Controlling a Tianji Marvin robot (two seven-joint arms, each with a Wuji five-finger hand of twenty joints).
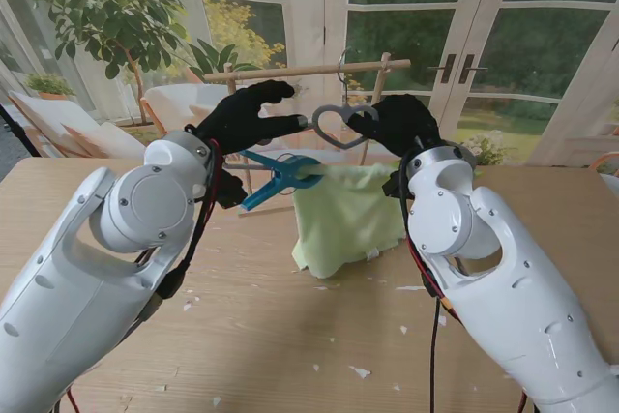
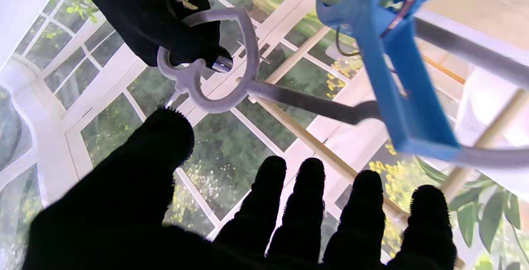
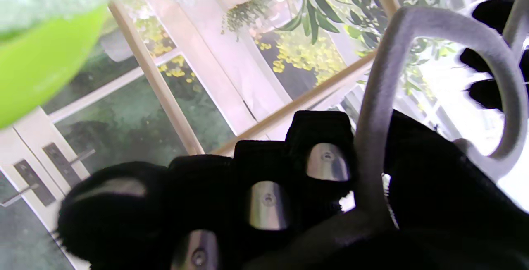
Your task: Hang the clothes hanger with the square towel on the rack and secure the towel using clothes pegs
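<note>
My right hand (image 1: 404, 123) is shut on the grey heart-shaped top of the clothes hanger (image 1: 316, 123), holding it up just in front of the wooden rack's rod (image 1: 290, 72). In the right wrist view its fingers (image 3: 268, 204) curl around the grey loop (image 3: 372, 108). A pale green square towel (image 1: 343, 215) drapes from the hanger. A blue clothes peg (image 1: 279, 179) is clipped at the towel's left end. My left hand (image 1: 242, 121) hovers open beside the heart, thumb pointing at it. Its wrist view shows spread fingers (image 2: 248, 220), the heart (image 2: 253, 55) and the peg (image 2: 396, 88).
The rack's uprights (image 1: 372, 108) stand on the far part of the wooden table (image 1: 290, 336), which is dotted with small white scraps (image 1: 359, 371). Behind are glass doors (image 1: 455, 36), a potted tree (image 1: 106, 7) and pale chairs. A blurred bright green shape (image 3: 33, 63) fills a corner of the right wrist view.
</note>
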